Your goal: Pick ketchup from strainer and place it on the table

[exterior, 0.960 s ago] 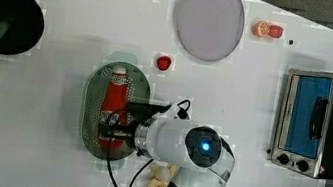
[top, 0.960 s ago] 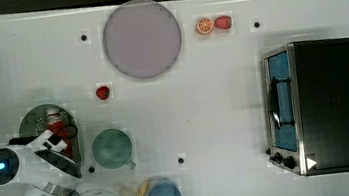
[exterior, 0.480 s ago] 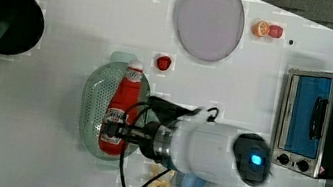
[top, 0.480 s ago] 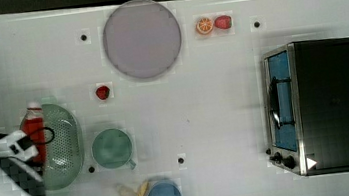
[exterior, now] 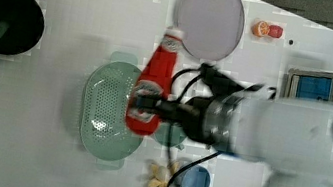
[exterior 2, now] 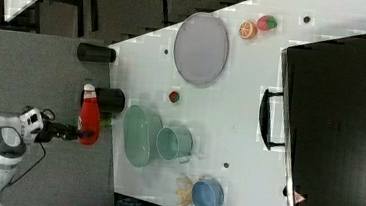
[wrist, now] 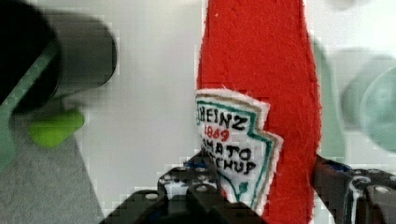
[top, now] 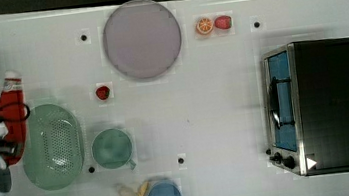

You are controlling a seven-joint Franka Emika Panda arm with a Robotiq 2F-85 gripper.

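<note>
While your gripper [exterior: 145,105] is clamping both fingers on the ketchup [exterior: 154,84], lifted clear of the empty strainer [top: 52,145], you are carrying it in the air, with only setting it on the table [top: 202,94] left.

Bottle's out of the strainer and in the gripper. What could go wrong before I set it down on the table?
The gripper clamps the ketchup near its base end, so the long body may swing or slip.

The ketchup hangs high over the table; releasing here would likely drop it hard.

The black cup and the strainer both sit near the way back, so the bottle could clip either one.
</note>
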